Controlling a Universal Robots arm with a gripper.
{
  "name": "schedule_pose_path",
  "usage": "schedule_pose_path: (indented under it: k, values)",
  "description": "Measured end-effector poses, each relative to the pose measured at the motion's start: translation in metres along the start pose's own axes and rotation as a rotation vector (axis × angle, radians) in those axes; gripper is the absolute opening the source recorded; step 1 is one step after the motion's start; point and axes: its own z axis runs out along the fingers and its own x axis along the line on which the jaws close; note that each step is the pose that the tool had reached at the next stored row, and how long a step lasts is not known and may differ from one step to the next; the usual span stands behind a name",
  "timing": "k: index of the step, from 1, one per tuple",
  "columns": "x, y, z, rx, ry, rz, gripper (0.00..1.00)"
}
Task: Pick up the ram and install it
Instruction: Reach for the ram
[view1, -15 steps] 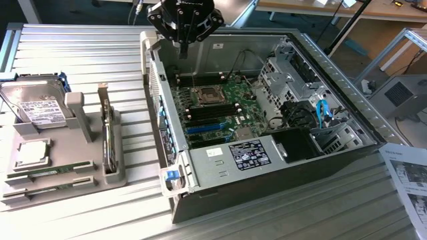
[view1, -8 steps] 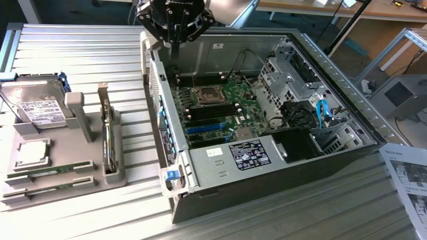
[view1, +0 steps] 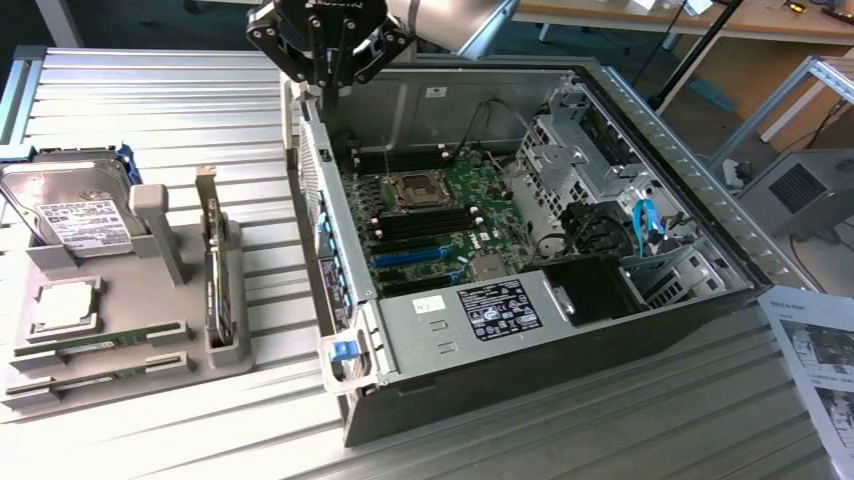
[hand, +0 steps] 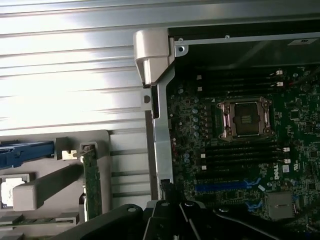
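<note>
On grey tray (view1: 187, 375), ram (view1: 104, 345), thin green stick

This is a lab or workshop. An open computer case (view1: 534, 385) lies on a ribbed metal tabletop (view1: 160, 110); wooden desks (view1: 641, 14) stand behind.

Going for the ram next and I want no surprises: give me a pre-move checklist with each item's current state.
1. Ram in place: ok, lying in the grey tray.
2. Gripper empty: ok, holds nothing, above the case's back corner.
3. Gripper open for the pick: not ok, shut.
4. Case open: ok, motherboard exposed.
5. Memory slots free: ok, they look empty.
6. Slot latches open: cannot tell.
</note>
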Motion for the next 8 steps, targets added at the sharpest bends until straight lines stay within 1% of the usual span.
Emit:
schedule_pose_path:
  k: [2,4,8]
  values:
    - [0.005,-0.0004,-0.0001,0.0,0.0,0.0,0.11]
    - [0.014,-0.001,-0.0004,0.0,0.0,0.0,0.11]
    - [0.027,-0.002,-0.0008,0.0,0.0,0.0,0.11]
